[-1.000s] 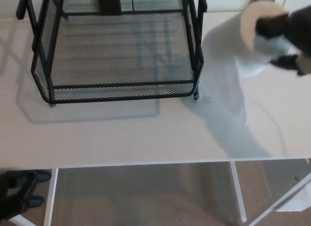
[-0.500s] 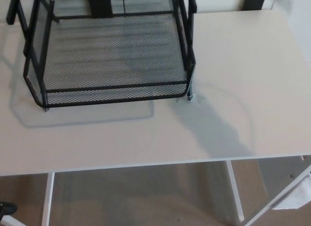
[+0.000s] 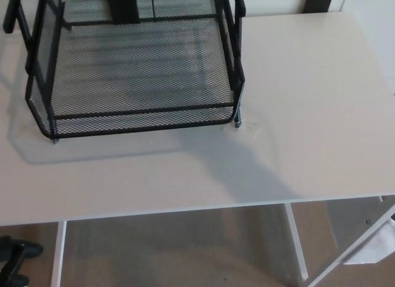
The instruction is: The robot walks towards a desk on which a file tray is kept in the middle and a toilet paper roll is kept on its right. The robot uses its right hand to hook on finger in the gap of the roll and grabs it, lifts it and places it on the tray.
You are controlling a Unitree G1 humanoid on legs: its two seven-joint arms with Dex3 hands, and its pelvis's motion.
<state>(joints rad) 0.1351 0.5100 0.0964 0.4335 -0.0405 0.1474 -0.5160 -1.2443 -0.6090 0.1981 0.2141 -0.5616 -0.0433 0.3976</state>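
The black wire-mesh file tray (image 3: 37,108) stands on the pale desk (image 3: 302,102), filling the upper left of the head view. Its mesh floor holds nothing that I can see. The toilet paper roll does not show anywhere in the picture. Only my left hand is in view. A soft grey shadow lies on the desk from the tray's front right corner toward the front edge.
The desk's front edge (image 3: 185,208) runs across the lower picture, with white frame legs (image 3: 295,244) and brown floor below. My left hand is above the floor at the bottom left. A small black block (image 3: 123,8) stands at the tray's back.
One second ago my right hand held the roll at the upper right; both have left the picture. The camera has shifted, so the tray sits further left.
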